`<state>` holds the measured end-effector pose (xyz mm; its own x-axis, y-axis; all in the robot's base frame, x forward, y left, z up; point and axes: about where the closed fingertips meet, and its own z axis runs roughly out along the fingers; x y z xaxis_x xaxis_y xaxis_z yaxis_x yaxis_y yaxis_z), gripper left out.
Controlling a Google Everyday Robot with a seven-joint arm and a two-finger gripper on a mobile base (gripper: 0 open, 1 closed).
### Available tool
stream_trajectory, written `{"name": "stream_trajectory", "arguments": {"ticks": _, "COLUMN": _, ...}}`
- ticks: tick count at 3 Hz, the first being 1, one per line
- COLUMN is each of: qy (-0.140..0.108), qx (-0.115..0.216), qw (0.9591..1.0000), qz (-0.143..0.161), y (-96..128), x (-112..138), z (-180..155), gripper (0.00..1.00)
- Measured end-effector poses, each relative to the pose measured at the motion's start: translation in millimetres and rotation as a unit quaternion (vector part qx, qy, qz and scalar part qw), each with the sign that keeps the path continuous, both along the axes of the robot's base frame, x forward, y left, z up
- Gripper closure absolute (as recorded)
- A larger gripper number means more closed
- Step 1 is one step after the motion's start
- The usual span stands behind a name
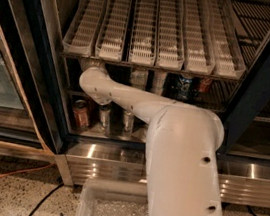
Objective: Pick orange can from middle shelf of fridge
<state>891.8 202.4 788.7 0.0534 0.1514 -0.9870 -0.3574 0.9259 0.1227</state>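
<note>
The fridge [260,83] stands open, with a dark frame and a ribbed steel base panel [251,178]. My white arm reaches in from the lower right. Its wrist [95,85] is at the left end of the middle shelf [215,110], a dark wire rack. The gripper [90,66] lies beyond the wrist, just under the white glide trays, and is mostly hidden. The orange can is in view at the right of the middle shelf. Other cans [138,76] and a dark bottle [183,87] stand further left on the middle shelf.
White slotted glide trays [147,26] fill the shelf above. On the bottom floor stand a reddish-brown can [80,113] and two silver cans [104,118]. A glass door [4,70] hangs at left. A clear bin [109,212] sits below my arm. Cables lie on the floor.
</note>
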Motion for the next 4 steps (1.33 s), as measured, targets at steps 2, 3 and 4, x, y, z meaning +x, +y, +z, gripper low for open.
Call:
{"name": "stream_trajectory", "arguments": {"ticks": 2, "qy": 0.012, "qx": 0.001, "qw": 0.9999, "qz": 0.01, "y": -10, "x": -28, "z": -5, "gripper": 1.0}}
{"name": "stream_trajectory", "arguments": {"ticks": 3, "qy": 0.017, "qx": -0.009, "qw": 0.9997, "qz": 0.016, "y": -6, "x": -37, "z": -8, "gripper": 1.0}}
{"name": "stream_trajectory", "arguments": {"ticks": 4, "qy": 0.022, "qx": -0.017, "qw": 0.9993, "qz": 0.026, "y": -1, "x": -50, "z": -5, "gripper": 1.0}}
